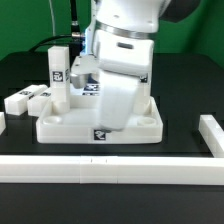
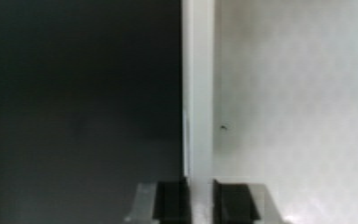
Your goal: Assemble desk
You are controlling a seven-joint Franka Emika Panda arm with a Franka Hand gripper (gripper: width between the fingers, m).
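Note:
The white desk top [image 1: 60, 124] lies on the black table with its rim up, a tag on its front wall and round sockets at its front corners. One white leg [image 1: 58, 68] stands upright at its back corner on the exterior view's left. Two loose legs [image 1: 24, 100] lie beside it on that side. My gripper [image 1: 112, 122] is lowered onto the desk top, and the hand hides the fingertips there. In the wrist view my gripper [image 2: 199, 203] is shut on the thin white rim of the desk top [image 2: 201, 90], with a dark finger pad [image 2: 163, 203] on each side.
A long white rail [image 1: 110, 168] runs along the front, and another rail piece [image 1: 212, 136] stands at the exterior view's right. White tagged parts [image 1: 84, 78] lie behind the arm, partly hidden. The robot arm fills the upper middle.

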